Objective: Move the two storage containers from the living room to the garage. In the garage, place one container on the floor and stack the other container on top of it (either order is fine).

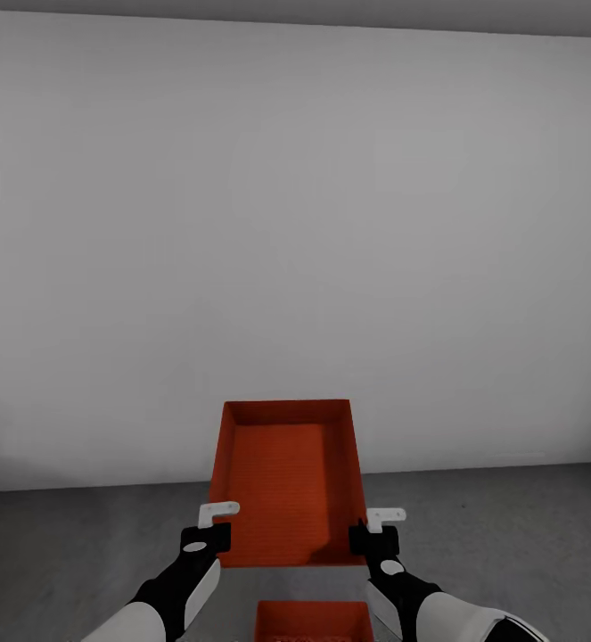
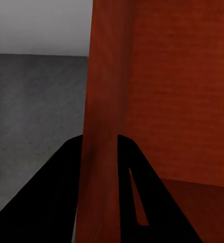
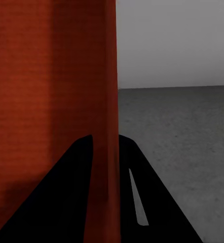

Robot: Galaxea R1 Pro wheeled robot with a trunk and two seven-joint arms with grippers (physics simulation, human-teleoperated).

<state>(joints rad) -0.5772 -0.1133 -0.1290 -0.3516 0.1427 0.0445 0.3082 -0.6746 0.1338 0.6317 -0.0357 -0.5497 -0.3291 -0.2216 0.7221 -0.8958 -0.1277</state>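
Garage surroundings are bare: a plain white-grey wall rises ahead of both grippers, and the dark grey matte concrete floor spreads beneath and to either side of them, with nothing standing between the grippers and the wall.

Between the two grippers hangs an orange-red rectangular open-topped storage container, held above the floor with its open top facing the head camera and nothing inside it. The left gripper pinches the container's left wall near the corner closest to the robot; the left wrist view shows the thin red wall passing between its two dark fingers. The right gripper clamps the right wall likewise.

Below the grippers, closer to the robot's base, a second identical orange-red storage container sits lower down. Its contents cannot be made out.
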